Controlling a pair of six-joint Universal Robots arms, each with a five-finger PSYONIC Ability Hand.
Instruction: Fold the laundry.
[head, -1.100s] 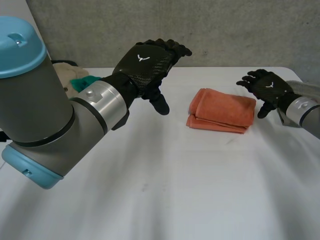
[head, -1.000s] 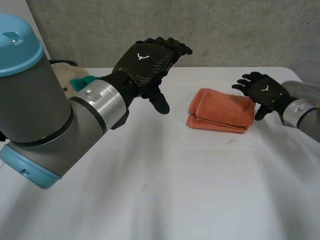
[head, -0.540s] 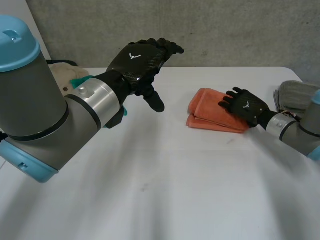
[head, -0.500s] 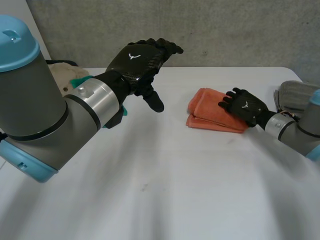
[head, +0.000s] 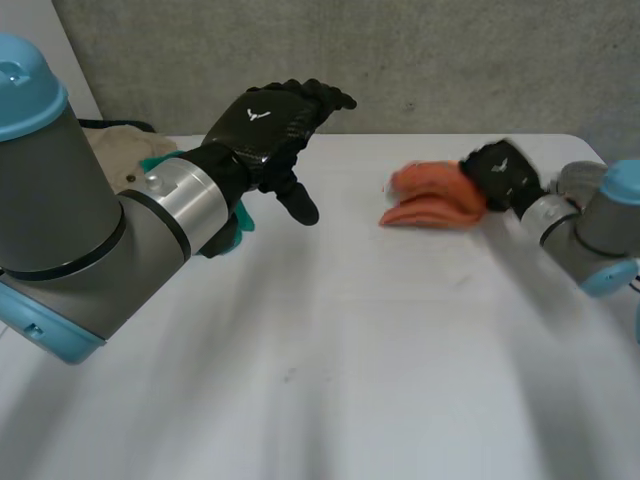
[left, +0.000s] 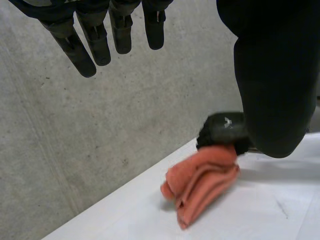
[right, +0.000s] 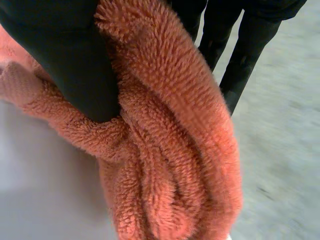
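Note:
A folded orange towel (head: 432, 196) is lifted off the white table (head: 350, 350) at the back right, its folds bunched. My right hand (head: 500, 172) grips its right end; in the right wrist view the thumb (right: 65, 60) and fingers (right: 250, 45) pinch the fluffy towel (right: 170, 150) between them. My left hand (head: 270, 125) hovers above the table's back left, apart from the towel, fingers straight and spread. In the left wrist view its fingers (left: 95, 35) and thumb (left: 272, 85) hold nothing, and the towel (left: 202, 182) hangs beyond them under the right hand (left: 225, 131).
A pile of beige and green laundry (head: 150, 160) lies at the table's back left behind my left arm. Something grey (head: 580, 180) sits at the right edge behind my right arm. A concrete wall (head: 450, 60) stands behind the table.
My right hand came down onto the towel, closed on its right end and lifted it, bunching the folds. My left hand drifted slightly left.

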